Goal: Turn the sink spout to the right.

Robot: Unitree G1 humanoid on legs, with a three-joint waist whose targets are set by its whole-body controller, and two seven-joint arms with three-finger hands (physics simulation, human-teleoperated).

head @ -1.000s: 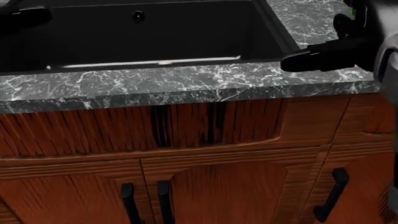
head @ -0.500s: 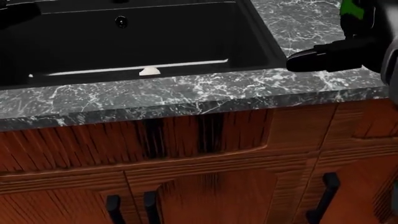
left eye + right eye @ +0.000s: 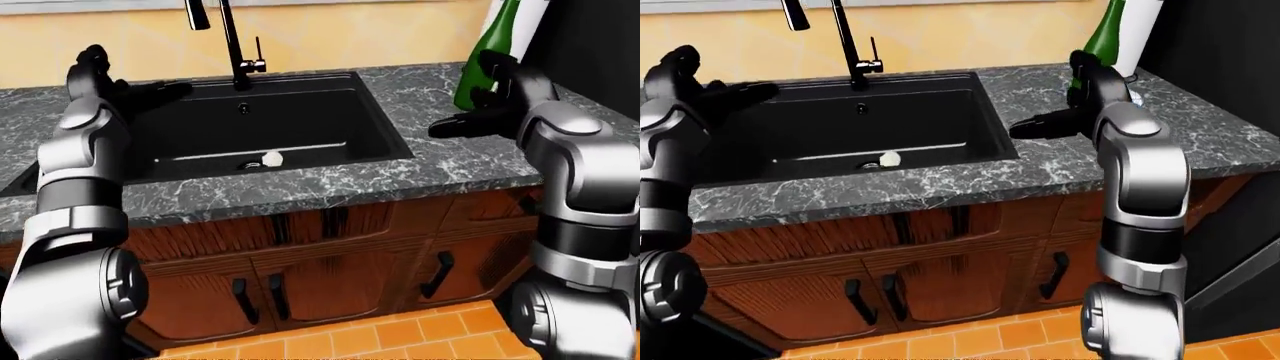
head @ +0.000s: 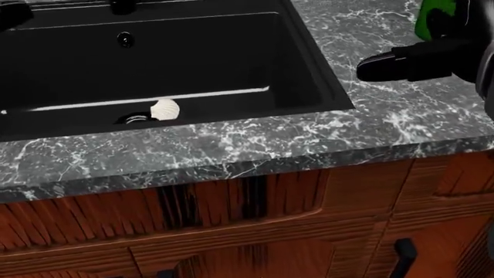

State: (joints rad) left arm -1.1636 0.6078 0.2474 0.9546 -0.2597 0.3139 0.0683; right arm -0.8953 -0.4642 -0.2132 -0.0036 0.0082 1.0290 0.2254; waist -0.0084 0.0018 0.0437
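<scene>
A black faucet (image 3: 232, 45) stands at the sink's top edge; its spout (image 3: 196, 13) hangs to the left over the black sink basin (image 3: 300, 120), with a small lever (image 3: 259, 63) on its right side. My left hand (image 3: 150, 91) is open, fingers stretched over the sink's left rim, left of the faucet and apart from it. My right hand (image 3: 465, 124) is open over the marble counter right of the sink, fingers pointing left; it also shows in the head view (image 4: 386, 65).
A green bottle (image 3: 490, 52) stands on the counter (image 3: 440, 161) just behind my right hand. A small white object (image 4: 164, 108) lies by the sink drain. Wooden cabinet doors with black handles (image 3: 438, 274) are below the counter, above an orange tiled floor.
The head view has tilted up: the counter edge and cabinets slid down the picture and more of the sink floor, with the white object, came into sight. My right hand stayed over the counter.
</scene>
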